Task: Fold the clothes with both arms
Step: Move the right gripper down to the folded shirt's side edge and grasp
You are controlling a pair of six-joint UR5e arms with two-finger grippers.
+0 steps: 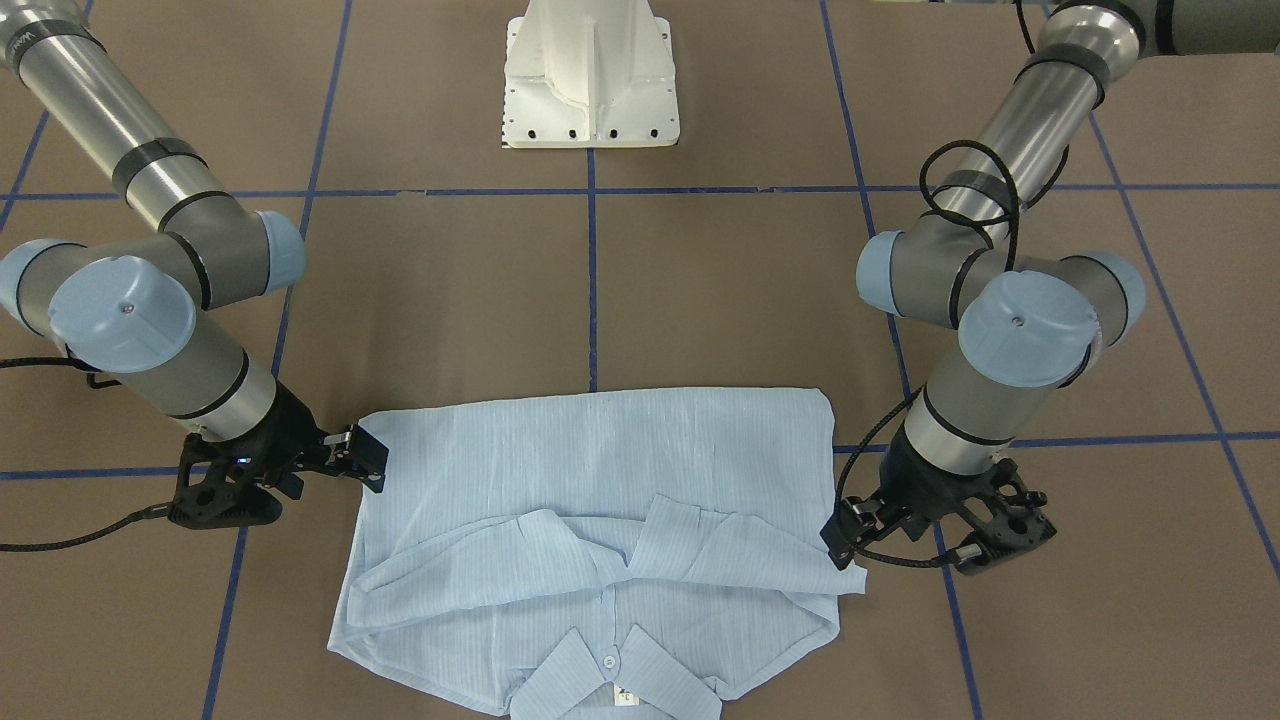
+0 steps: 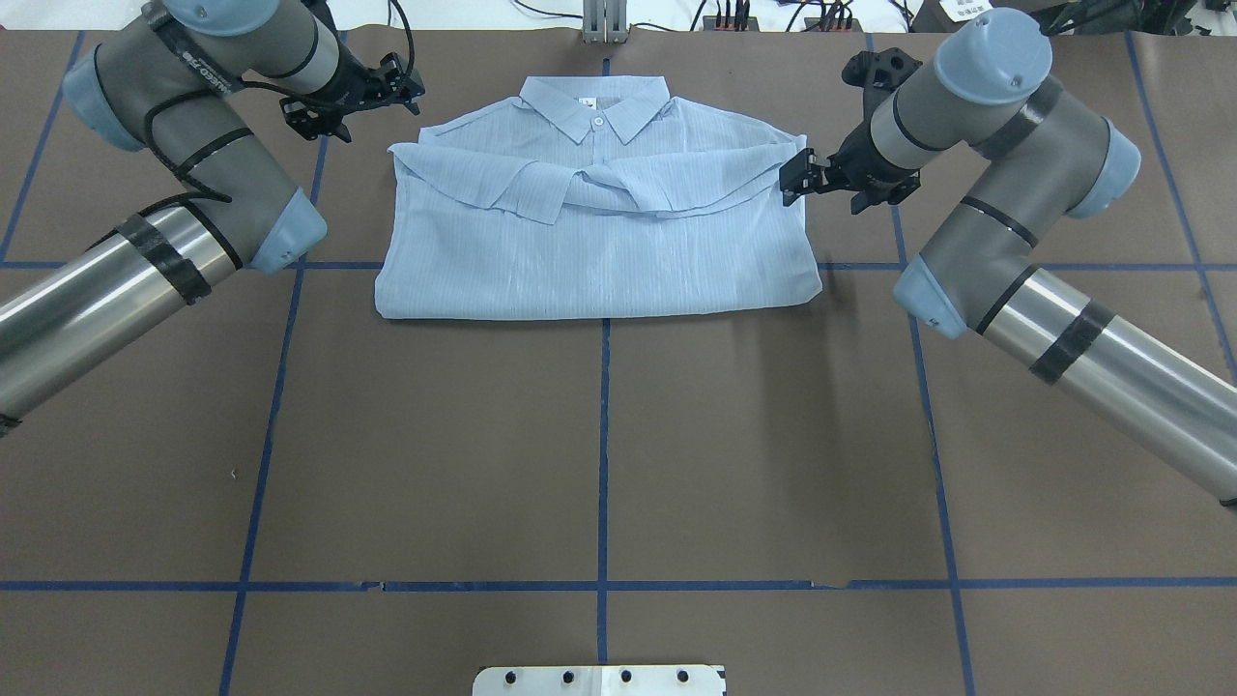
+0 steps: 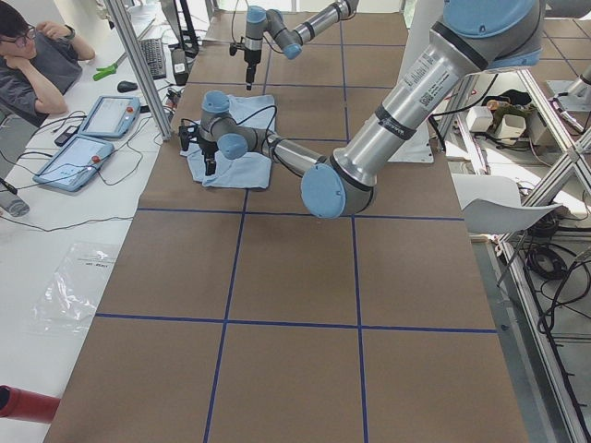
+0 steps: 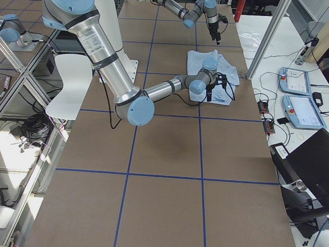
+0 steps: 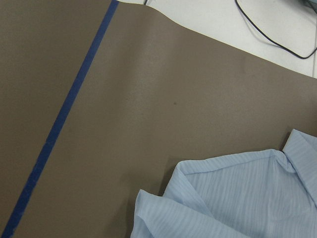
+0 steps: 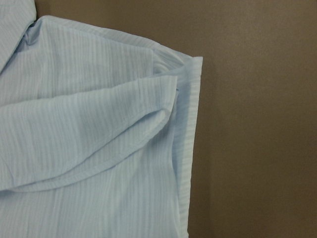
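Seen from the overhead view, the thin pale-blue striped button-up shirt (image 2: 599, 251) lies flat on the brown paper-covered worktop (image 2: 599, 464), up at the 12 o'clock end. Its pointed collar (image 2: 594, 101) faces 12 and its lower edge forms a straight line toward 6. Both long sleeves (image 2: 580, 188) are crossed over the chest, which narrows the garment into a compact rectangle and likely readies it for a further fold.

The black two-finger left gripper (image 1: 840, 530) sits just off the shirt's shoulder at about 10 o'clock. The black two-finger right gripper (image 2: 794, 176) is at the opposite edge, near 3 o'clock, level with the sleeve fold. Placing one on each side suits a symmetric two-arm fold.

Neither wrist camera shows fingertips, but both grippers are spread wide open. No edge of the cloth looks lifted, so I judge that neither is pinching it.
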